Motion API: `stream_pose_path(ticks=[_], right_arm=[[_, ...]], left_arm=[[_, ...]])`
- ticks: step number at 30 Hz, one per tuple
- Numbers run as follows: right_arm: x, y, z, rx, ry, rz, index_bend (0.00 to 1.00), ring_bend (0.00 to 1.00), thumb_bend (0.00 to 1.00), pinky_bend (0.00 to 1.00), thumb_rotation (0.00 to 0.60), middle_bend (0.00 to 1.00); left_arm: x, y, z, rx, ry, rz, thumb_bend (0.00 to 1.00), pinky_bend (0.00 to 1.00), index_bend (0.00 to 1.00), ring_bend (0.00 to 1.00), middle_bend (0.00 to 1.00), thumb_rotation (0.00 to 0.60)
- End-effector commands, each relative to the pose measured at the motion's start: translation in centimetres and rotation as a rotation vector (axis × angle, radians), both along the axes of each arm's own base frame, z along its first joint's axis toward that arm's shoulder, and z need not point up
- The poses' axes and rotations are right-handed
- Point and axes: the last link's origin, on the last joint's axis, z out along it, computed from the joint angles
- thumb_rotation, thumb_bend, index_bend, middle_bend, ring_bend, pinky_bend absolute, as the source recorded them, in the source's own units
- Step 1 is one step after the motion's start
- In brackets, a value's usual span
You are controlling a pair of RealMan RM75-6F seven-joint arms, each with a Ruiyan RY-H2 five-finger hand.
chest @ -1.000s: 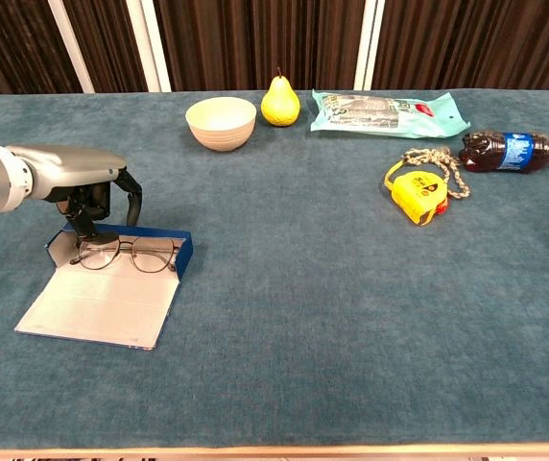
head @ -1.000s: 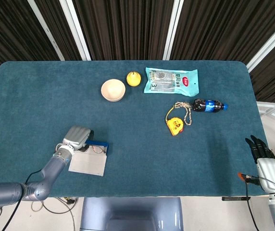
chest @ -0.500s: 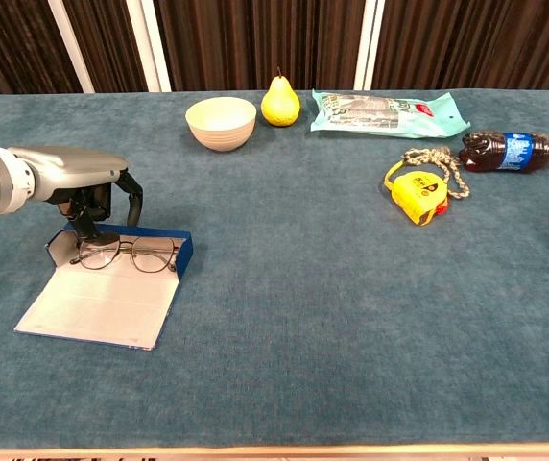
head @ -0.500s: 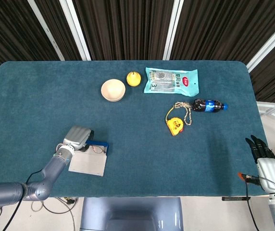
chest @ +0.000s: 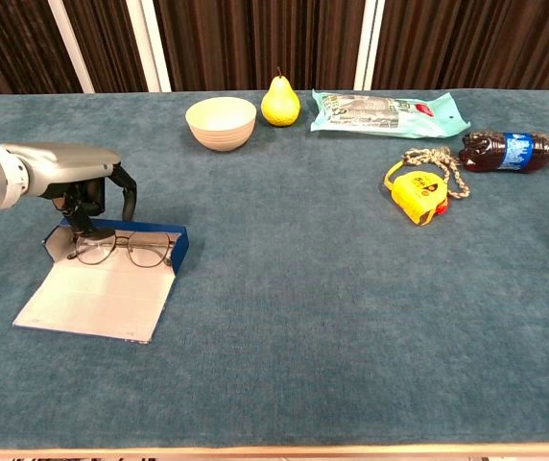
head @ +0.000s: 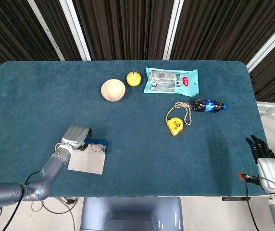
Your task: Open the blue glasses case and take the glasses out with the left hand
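The blue glasses case [chest: 92,303] lies open near the table's front left, its pale lid flat toward me; the head view shows the case [head: 85,162] too. Thin-framed glasses [chest: 126,252] rest in its blue tray, small in the head view as the glasses [head: 94,148]. My left hand [chest: 87,187] hangs over the tray's left end, its fingertips [chest: 83,223] down on the left end of the glasses and seeming to pinch it, one finger held apart. The same left hand [head: 76,136] covers that end from above. My right hand [head: 265,159] is off the table's front right corner, holding nothing.
Along the back stand a cream bowl [chest: 221,123], a yellow pear [chest: 280,100] and a teal snack bag [chest: 386,111]. To the right lie a yellow tape measure with cord [chest: 418,195] and a dark soda bottle [chest: 507,150]. Blue cloth covers the table [chest: 303,317].
The left hand has shifted slightly left and back, and the open case with the glasses has slid the same way with it. The right hand has not moved.
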Motion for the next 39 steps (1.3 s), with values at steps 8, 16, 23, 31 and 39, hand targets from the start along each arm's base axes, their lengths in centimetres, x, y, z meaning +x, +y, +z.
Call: stream_pose_path(ticks=[8, 16, 23, 31, 39], right_arm=[[0.0, 0.0, 0.0, 0.0, -0.002, -0.002, 0.0, 0.0, 0.17, 0.2, 0.6, 0.0], [0.0, 0.0, 0.0, 0.001, -0.005, -0.004, 0.0, 0.0, 0.17, 0.2, 0.6, 0.0], [0.0, 0.0, 0.0, 0.001, -0.003, -0.004, 0.0, 0.0, 0.17, 0.2, 0.6, 0.0], [0.0, 0.0, 0.0, 0.001, -0.003, -0.005, 0.0, 0.0, 0.17, 0.2, 0.6, 0.0], [0.0, 0.0, 0.0, 0.001, -0.004, -0.005, 0.0, 0.0, 0.17, 0.2, 0.6, 0.0]], left_arm=[[-0.6, 1.3, 1.6, 0.095, 0.009, 0.007, 0.42, 0.97, 0.64, 0.87, 0.99, 0.6], [-1.5, 1.8, 3.0, 0.204, 0.08, -0.024, 0.42, 0.97, 0.64, 0.87, 1.0, 0.6], [-3.2, 1.4, 3.4, 0.237, 0.142, -0.035, 0.42, 0.97, 0.64, 0.87, 1.0, 0.6], [-4.2, 1.1, 3.6, 0.234, 0.163, -0.033, 0.42, 0.97, 0.64, 0.87, 1.0, 0.6], [-3.9, 1.0, 3.8, 0.237, 0.156, -0.048, 0.42, 0.97, 0.65, 0.87, 1.0, 0.6]])
